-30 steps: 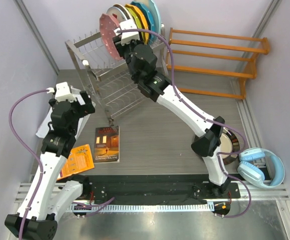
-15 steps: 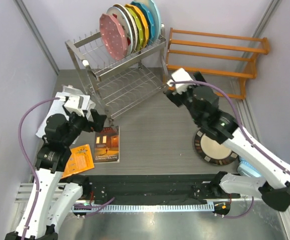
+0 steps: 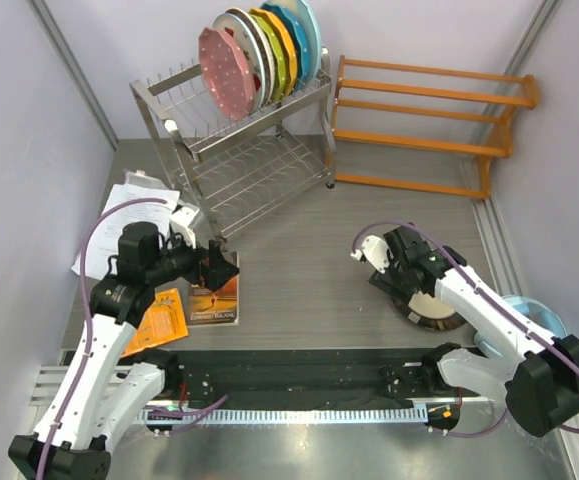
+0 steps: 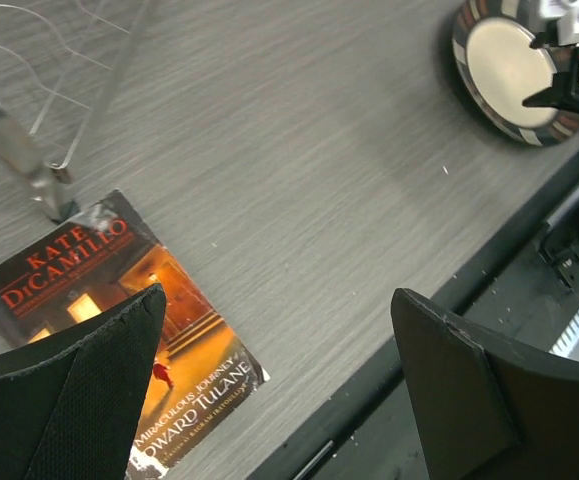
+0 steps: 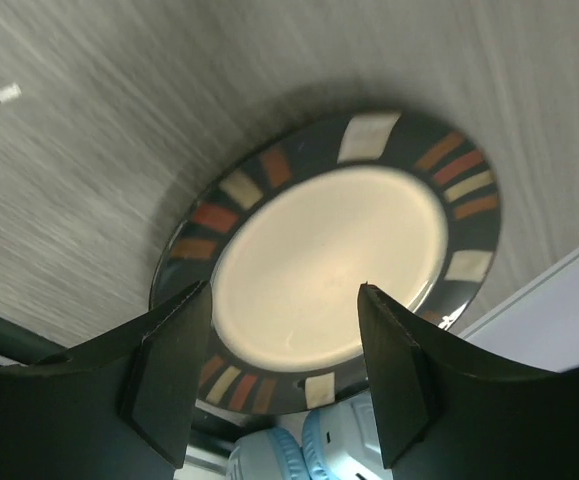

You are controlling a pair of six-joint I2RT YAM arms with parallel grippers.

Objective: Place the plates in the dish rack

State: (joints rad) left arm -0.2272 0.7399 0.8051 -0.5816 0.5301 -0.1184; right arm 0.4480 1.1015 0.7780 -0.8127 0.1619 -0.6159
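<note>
The steel wire dish rack (image 3: 231,150) stands at the back left. Several plates stand upright on its upper tier, the pink polka-dotted plate (image 3: 222,70) in front. A dark brown-rimmed plate with a beige centre (image 3: 439,310) (image 5: 334,260) (image 4: 514,62) lies flat on the table at the right. My right gripper (image 3: 416,290) (image 5: 285,292) hovers just above this plate, open, its fingers apart over the near rim and touching nothing. My left gripper (image 3: 214,268) (image 4: 279,300) is open and empty above a book.
A paperback book (image 3: 214,288) (image 4: 109,290) and an orange leaflet (image 3: 154,320) lie near the left arm, white papers (image 3: 134,195) behind them. Blue headphones (image 3: 529,335) (image 5: 304,450) sit right of the plate. An orange slatted shelf (image 3: 429,115) stands at the back right.
My right arm left the rack's upper tier, where the pink plate stays, and swung down to the plate on the table. My left gripper moved right, over the book.
</note>
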